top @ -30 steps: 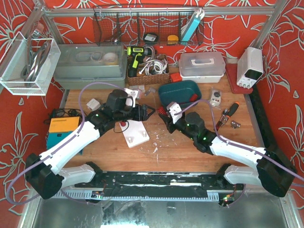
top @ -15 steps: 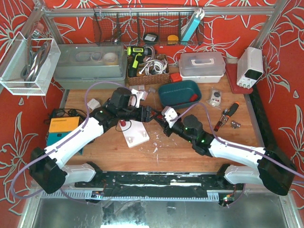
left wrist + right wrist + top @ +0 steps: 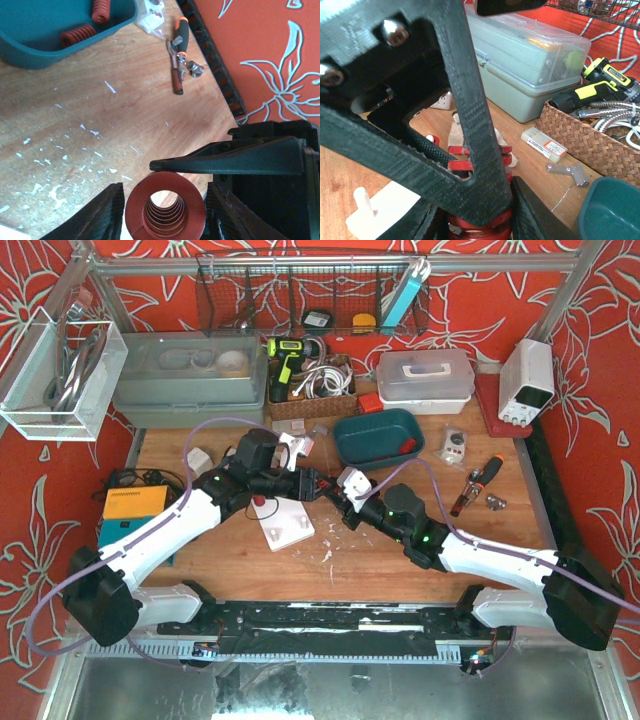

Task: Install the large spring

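The top view hangs high behind the arm bases and faces the far wall, taking in the whole surface (image 3: pixel 500 540) from a distance. The left wrist view sits right behind the left end effector (image 3: pixel 165 215) and looks across the wood toward the teal bin (image 3: pixel 45 45) and pliers (image 3: pixel 178 60). The right wrist view, equally close behind the right end effector (image 3: pixel 477 222), faces the opposite way, toward the grey box (image 3: pixel 520 70) and basket (image 3: pixel 590 140). Both wrist views share the red spring (image 3: pixel 192 212). All three show the bin.
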Controlling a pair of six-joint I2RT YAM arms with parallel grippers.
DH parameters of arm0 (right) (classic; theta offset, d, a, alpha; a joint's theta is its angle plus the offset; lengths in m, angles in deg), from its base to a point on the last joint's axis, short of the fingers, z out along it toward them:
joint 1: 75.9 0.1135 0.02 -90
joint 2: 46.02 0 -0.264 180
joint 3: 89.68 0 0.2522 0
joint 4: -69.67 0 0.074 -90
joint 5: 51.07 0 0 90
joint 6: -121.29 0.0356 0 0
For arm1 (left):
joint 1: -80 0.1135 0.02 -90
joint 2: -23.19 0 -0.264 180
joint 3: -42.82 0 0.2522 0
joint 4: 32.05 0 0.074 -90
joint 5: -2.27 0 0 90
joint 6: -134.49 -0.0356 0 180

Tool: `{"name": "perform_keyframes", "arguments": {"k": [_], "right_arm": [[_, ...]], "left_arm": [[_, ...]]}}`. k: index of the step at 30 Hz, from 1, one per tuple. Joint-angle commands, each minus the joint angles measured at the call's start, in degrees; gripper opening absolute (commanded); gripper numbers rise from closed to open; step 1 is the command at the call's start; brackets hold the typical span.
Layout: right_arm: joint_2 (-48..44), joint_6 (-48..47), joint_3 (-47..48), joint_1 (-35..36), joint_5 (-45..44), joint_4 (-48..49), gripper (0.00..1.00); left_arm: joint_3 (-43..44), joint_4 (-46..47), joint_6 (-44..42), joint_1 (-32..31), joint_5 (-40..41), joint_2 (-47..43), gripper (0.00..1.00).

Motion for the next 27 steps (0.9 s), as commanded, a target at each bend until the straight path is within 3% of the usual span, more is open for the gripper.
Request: {"name": "perform_keyframes", "arguments": {"k": [1, 4, 8, 11, 17, 21, 27], "right_arm": [[-0.06, -1.18, -0.15, 0.69, 1.03, 3.57, 0.14], [0.20, -1.30, -0.17, 0.80, 1.30, 3.64, 0.14], [0.52, -1.18, -0.07, 0.85, 1.29, 3.41, 0.17], [0.46, -0.42, 0.14, 0.85, 0.13, 2.45, 0.32], [-3.27, 4.72, 2.36, 0.81, -4.14, -8.00, 0.75], [-8.10, 8.07, 2.73, 0.73, -10.95, -14.58, 0.97], [-10.91, 14.34, 4.75, -1.51, -24.71, -24.98, 0.99]], "left_arm": [[-0.50, 2.25, 0.68, -0.27, -2.06, 0.42, 0.46], [-1.09, 3.25, 1.21, -0.27, -2.91, 0.08, 0.35], [-1.51, 3.96, 1.99, -0.27, -3.63, -0.18, 0.13], [-1.70, 3.19, 2.13, -0.27, -2.00, -1.02, 0.00], [-0.52, -5.71, 0.30, -0.27, 11.98, -5.89, 0.00], [-1.24, -11.59, 0.55, -0.34, 22.41, -11.45, 0.00], [-4.31, -19.37, 4.36, -3.65, 34.47, -15.76, 0.00]]}}
